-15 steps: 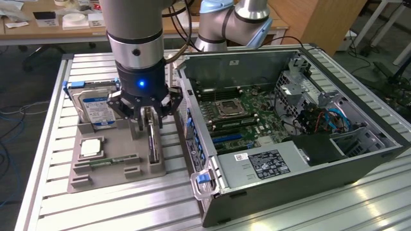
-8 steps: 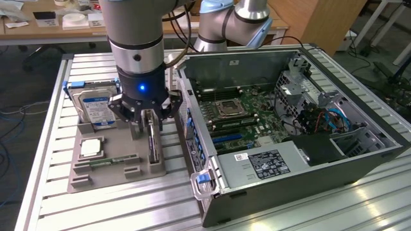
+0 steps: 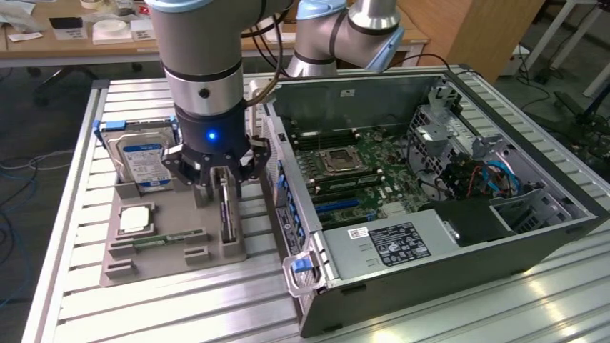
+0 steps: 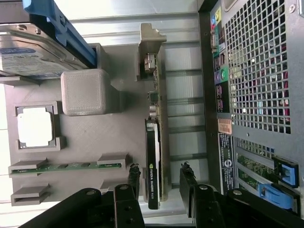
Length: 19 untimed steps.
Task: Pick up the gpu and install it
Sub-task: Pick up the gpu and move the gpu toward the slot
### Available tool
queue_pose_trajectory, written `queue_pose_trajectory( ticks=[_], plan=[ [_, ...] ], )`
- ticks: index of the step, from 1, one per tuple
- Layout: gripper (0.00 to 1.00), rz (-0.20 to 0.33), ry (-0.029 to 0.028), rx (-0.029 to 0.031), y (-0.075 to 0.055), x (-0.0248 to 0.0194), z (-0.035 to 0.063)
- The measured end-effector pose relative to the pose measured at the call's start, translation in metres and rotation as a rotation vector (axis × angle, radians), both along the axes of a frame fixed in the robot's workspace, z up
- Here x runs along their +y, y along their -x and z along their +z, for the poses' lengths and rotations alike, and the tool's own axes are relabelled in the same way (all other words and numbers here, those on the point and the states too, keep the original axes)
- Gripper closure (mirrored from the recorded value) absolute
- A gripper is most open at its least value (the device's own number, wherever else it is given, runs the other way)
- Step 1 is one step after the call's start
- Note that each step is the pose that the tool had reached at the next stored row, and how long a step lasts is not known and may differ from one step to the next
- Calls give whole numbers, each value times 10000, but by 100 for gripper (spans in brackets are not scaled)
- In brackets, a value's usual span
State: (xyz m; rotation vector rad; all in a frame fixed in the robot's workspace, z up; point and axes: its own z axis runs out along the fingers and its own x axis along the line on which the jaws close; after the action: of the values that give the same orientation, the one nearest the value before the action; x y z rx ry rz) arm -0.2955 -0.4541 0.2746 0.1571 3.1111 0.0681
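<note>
Tagger: Pincer (image 4: 160,167) closest to lens, black fingers (image 4: 134,183) apart, one on each side of the gpu (image 4: 153,142). There's a gap between the case-side finger and the gpu, so it's not clamped yet.

Checker: Where's the gpu sitting?

Tagger: On its long edge in a slot of the grey tray (image 3: 153,264), along the tray edge that faces the computer case (image 3: 429,286). The tray lies on the slatted metal surface (image 3: 76,286), just beside the case.

Checker: Why on edge?

Tagger: My read is that the slot blocks keep it upright so both flat faces are free for the fingers to straddle. Exterior view agrees: pincer (image 3: 224,182) hangs right over the gpu (image 3: 227,214), arm vertical.

Checker: Looks?

Tagger: Very slim edge-on. Dark shroud with a green logo and small white lettering, pale board behind it. Silver bracket with ports at the end toward the hard drive (image 3: 143,161).

Checker: Rest of the tray?

Tagger: Hard drive upright in a blue caddy at the tray end opposite the memory stick (image 3: 170,239). Processor chip (image 3: 136,218) flat mid-tray. All apart from the gpu.

Checker: Case?

Tagger: Side panel off, motherboard (image 3: 353,168) exposed. Gpu not installed.
</note>
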Motion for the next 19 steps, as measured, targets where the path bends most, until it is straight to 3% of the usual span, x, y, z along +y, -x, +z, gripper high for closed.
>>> queue_pose_trajectory(
  ticks=[12,19],
  plan=[
    [53,0,0,0,0,0,-132],
    [53,1,1,0,0,0,-135]
  ],
)
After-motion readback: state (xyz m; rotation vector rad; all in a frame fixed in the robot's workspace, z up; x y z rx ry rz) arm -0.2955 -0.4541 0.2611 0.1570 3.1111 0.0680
